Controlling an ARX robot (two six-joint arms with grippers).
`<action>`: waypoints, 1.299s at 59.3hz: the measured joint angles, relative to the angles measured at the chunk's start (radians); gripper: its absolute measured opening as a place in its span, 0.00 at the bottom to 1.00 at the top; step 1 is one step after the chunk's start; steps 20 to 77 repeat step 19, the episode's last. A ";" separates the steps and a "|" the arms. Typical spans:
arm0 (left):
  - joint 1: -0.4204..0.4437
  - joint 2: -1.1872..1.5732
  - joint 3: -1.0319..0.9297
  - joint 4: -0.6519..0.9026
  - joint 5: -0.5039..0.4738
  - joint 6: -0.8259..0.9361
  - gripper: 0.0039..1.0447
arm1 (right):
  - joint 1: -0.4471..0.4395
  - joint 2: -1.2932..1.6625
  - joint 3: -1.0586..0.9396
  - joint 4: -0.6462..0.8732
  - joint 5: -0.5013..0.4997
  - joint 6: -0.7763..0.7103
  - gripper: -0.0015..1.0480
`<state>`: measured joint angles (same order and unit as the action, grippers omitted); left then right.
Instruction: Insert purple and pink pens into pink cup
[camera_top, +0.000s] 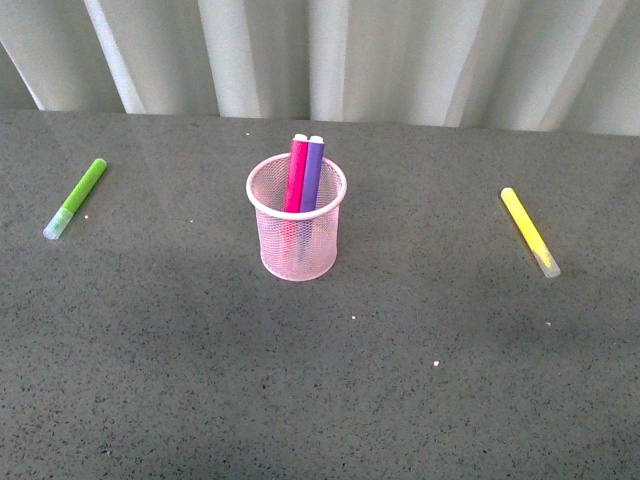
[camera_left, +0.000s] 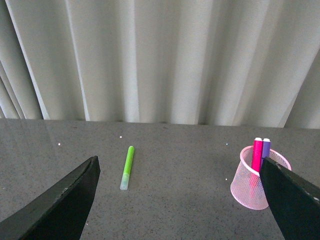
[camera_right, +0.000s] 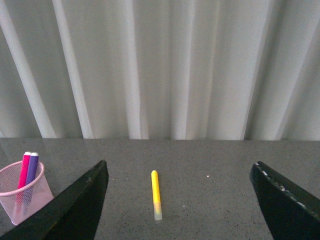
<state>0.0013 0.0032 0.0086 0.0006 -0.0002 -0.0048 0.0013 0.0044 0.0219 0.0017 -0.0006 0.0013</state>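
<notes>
Both pincers, left (camera_left: 180, 200) and right (camera_right: 180, 200), agape above speckled grey tabletop (camera_top: 320, 400), white curtain (camera_top: 400, 50) behind.

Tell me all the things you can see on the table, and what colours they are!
pink cup: one, pale pink wire mesh, standing upright in the middle of the table.
pink pen: one, magenta-pink, standing in the cup, leaning on its back rim.
purple pen: one, deep purple, in the cup, touching the pink pen.
green marker: one, lime green, lying flat on the left side.
yellow marker: one, yellow, lying flat on the right side.
table: one, dark grey, speckled.
curtain: one, white, pleated, behind the table.
left gripper: one, black, open, empty.
right gripper: one, black, open, empty.
</notes>
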 joint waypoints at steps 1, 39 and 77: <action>0.000 0.000 0.000 0.000 0.000 0.000 0.94 | 0.000 0.000 0.000 0.000 0.000 0.000 0.92; 0.000 0.000 0.000 0.000 0.000 0.000 0.94 | 0.000 0.000 0.000 0.000 0.000 0.001 0.93; 0.000 0.000 0.000 0.000 0.000 0.000 0.94 | 0.000 0.000 0.000 0.000 0.000 0.001 0.93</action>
